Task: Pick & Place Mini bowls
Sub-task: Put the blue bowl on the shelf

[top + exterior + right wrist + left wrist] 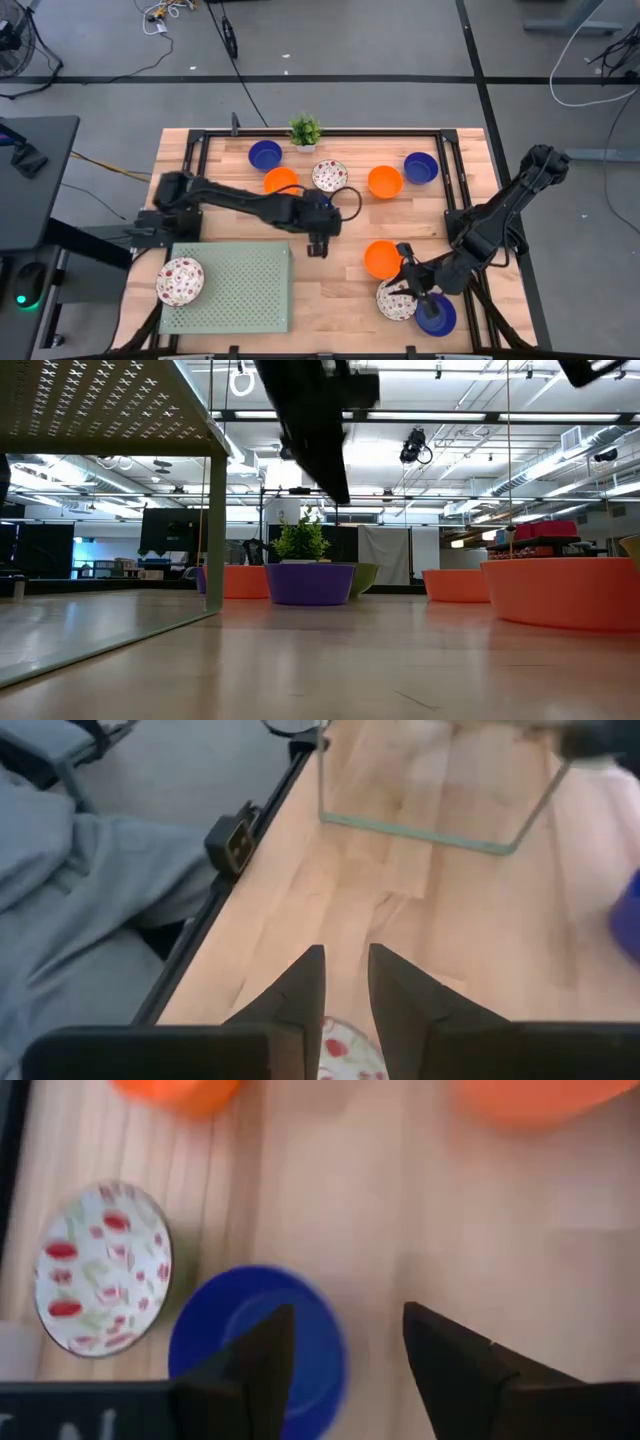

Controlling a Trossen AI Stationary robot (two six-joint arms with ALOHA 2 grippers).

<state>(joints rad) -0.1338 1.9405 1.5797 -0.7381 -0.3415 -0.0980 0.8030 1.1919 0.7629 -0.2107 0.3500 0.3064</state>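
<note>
On the tabletop (330,290), the mini bowls lie scattered. Along the far side sit two blue ones (265,154), two orange ones (385,181) and a speckled bowl (330,175). A third orange bowl (381,258) sits nearer the front right, next to a speckled bowl (394,300) and a blue bowl (438,316). One speckled bowl (180,281) already rests on the pale green tray (250,290), which I take to be the drop-off spot.

Mid-table, the left tool (317,247) hangs with fingers apart and nothing between them; its wrist view looks down on a blue bowl (255,1335), probably the next pick.

At the front right, the right tool (412,290) sits well above the table at the speckled bowl there, its fingers (300,985) close together with a narrow gap. The bowl's rim shows right under them, but whether they pinch it I cannot tell. A small plant (305,130) stands at the far edge.
</note>
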